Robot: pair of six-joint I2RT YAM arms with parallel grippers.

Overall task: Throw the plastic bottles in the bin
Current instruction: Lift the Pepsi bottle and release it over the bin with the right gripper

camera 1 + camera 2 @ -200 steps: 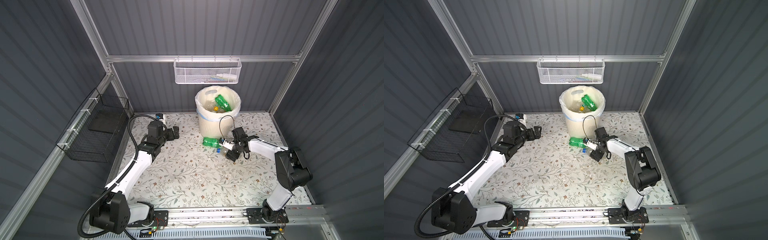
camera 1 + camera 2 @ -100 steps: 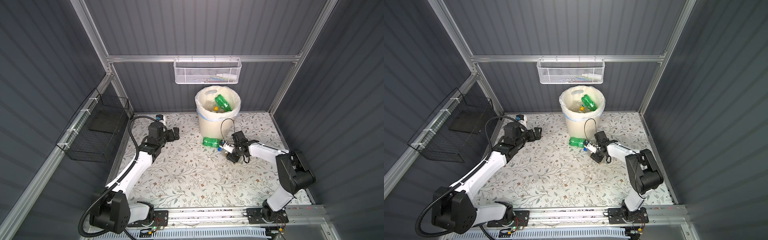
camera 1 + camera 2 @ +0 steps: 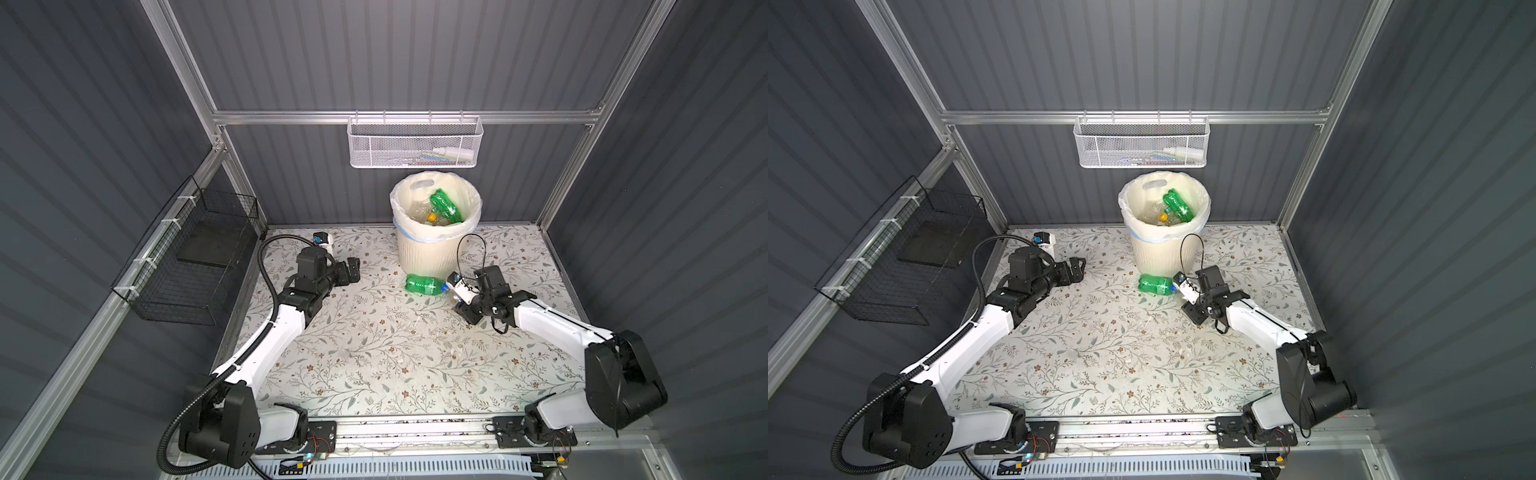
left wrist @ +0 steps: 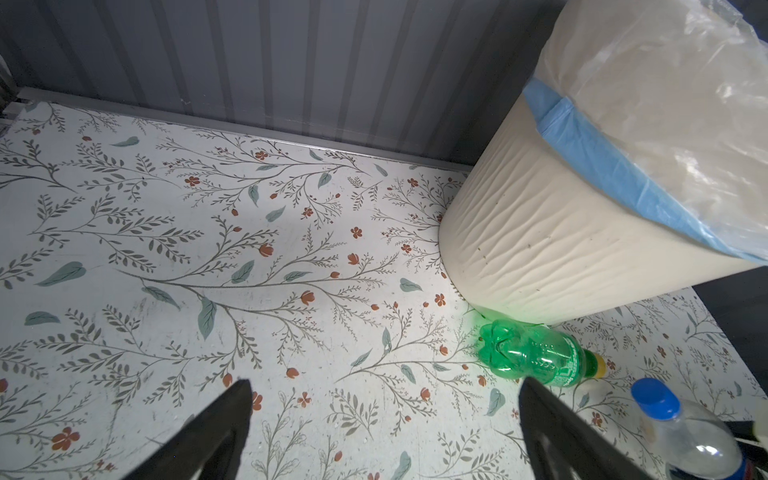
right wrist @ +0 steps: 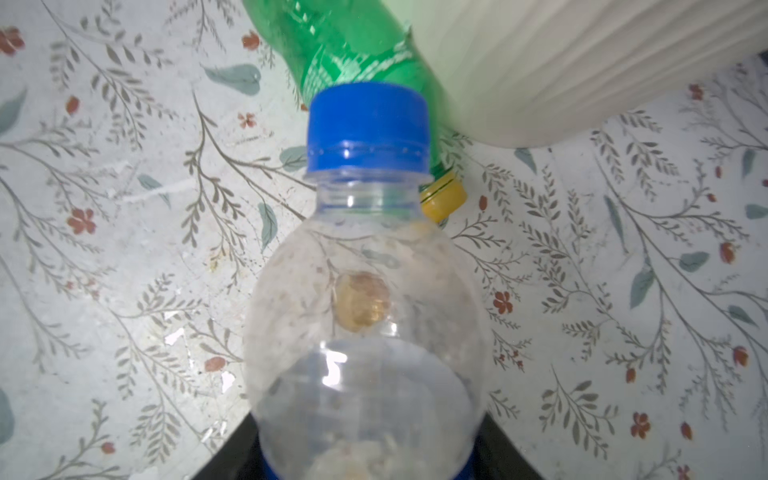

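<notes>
The cream ribbed bin (image 3: pixel 432 253) (image 3: pixel 1156 257) stands at the back of the table with several plastic bottles inside, one of them green (image 3: pixel 446 205). A green bottle with a yellow cap (image 3: pixel 422 284) (image 3: pixel 1154 284) (image 4: pixel 536 357) (image 5: pixel 357 54) lies against the bin's foot. My right gripper (image 3: pixel 465 297) (image 3: pixel 1192 297) (image 5: pixel 365 457) is shut on a clear bottle with a blue cap (image 3: pixel 457 289) (image 3: pixel 1183 289) (image 5: pixel 365 311) (image 4: pixel 685 436), whose cap points at the green one. The left gripper (image 3: pixel 353 270) (image 3: pixel 1077 268) (image 4: pixel 384 415) is open and holds nothing, left of the bin.
A small white camera sits on the left arm's wrist. A white mesh basket (image 3: pixel 415 143) hangs above the bin. A black wire basket (image 3: pixel 195 257) hangs on the left wall.
The right gripper has closed on the clear blue-capped bottle and shifted slightly to the right. The left arm has barely moved.
</notes>
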